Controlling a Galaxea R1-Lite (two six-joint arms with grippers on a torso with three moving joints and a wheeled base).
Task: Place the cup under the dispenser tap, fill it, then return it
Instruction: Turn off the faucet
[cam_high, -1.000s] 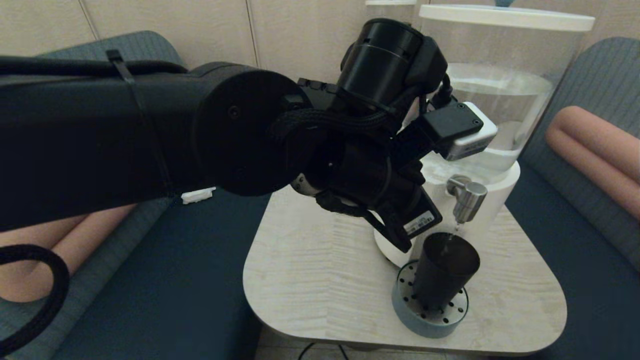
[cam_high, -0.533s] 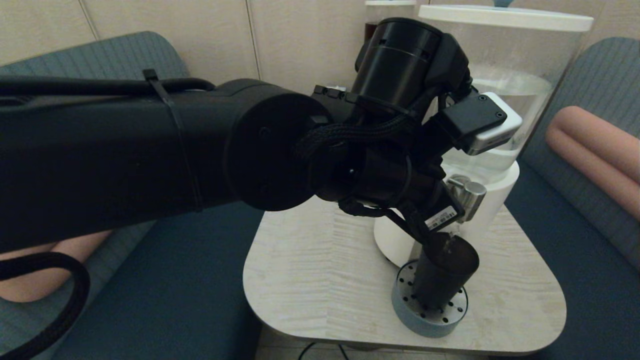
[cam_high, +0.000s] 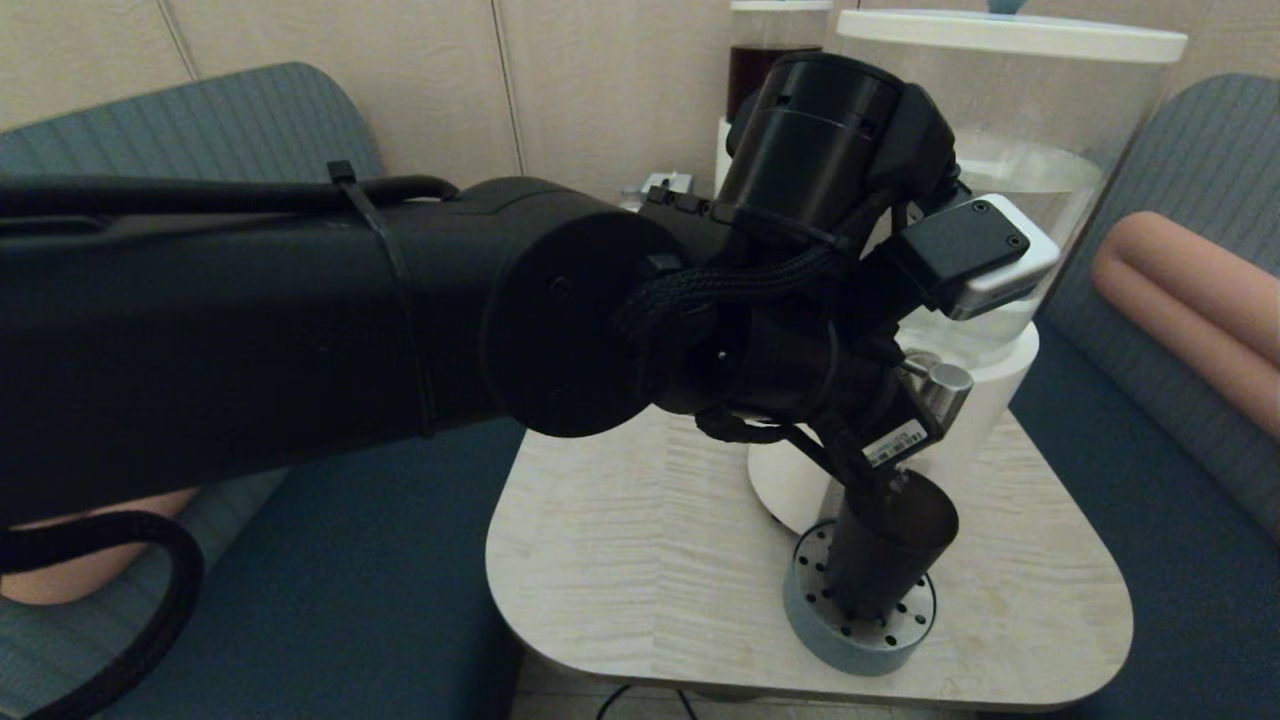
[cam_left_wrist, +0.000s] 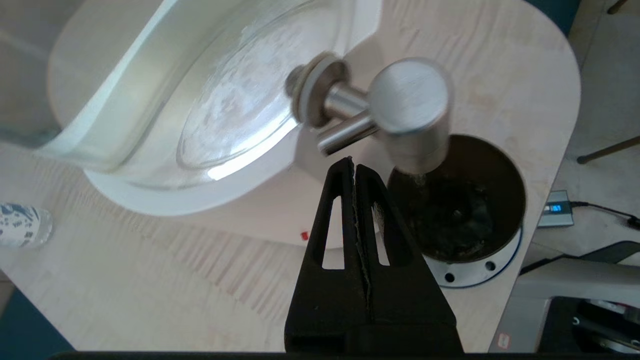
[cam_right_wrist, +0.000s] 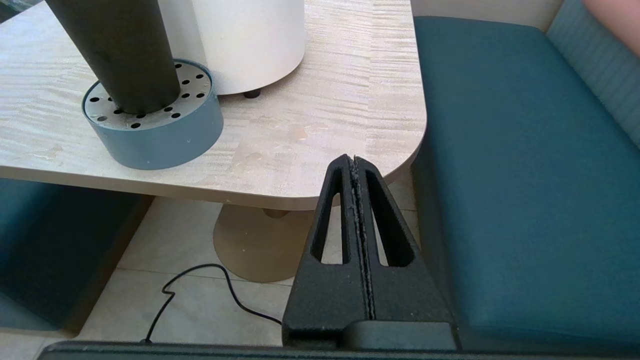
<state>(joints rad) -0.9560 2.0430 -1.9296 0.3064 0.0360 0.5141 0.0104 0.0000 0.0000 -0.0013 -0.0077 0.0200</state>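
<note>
Under the dispenser tap (cam_left_wrist: 410, 112), the cup (cam_high: 885, 545) stands upright on a round blue-grey drip tray (cam_high: 860, 625) with a perforated top, near the front right of the pale wood-grain counter (cam_high: 640, 560). It is a dark, tapered, handleless tumbler; seen from above in the left wrist view, its mouth (cam_left_wrist: 457, 200) sits directly below the brushed-steel spout, with dark liquid inside and a thin stream falling into it. The tap juts from the white base of the big dispenser (cam_high: 1000, 380), whose clear tank holds water. The left hand (cam_left_wrist: 354, 167) has its fingers pressed together, holding nothing, with the tips just beside the tap's neck and above the cup's rim. The right hand (cam_right_wrist: 354, 162), also closed and empty, hangs off the counter's edge over the floor, beside a teal seat (cam_right_wrist: 515, 165). A small labelled bottle (cam_left_wrist: 22, 225) lies on the counter beyond the dispenser.
</note>
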